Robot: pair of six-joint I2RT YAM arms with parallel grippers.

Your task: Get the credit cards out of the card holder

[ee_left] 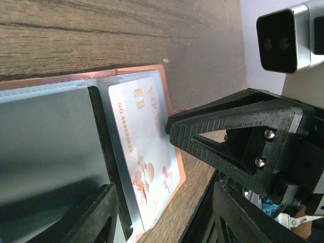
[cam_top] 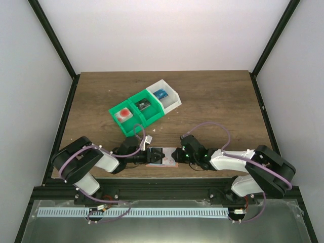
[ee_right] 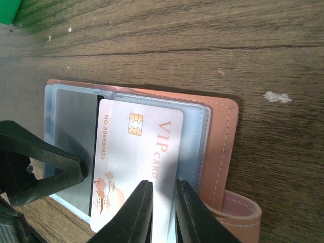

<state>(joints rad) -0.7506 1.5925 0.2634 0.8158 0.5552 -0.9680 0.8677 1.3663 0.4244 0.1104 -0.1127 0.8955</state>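
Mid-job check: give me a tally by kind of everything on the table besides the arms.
Card holder: 1
Cards showing in it: 2, VIP card, grey card
Bin: 1
Blocks in bin: 3, red block, black block, blue block
Total: 7

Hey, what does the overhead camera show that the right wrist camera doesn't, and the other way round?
Only the overhead view shows the bin with its three compartments. Only the right wrist view shows the credit card close enough to see its chip and VIP lettering, plus the holder's strap. Both show the open card holder on the table, with the left pincer and right pincer at it.
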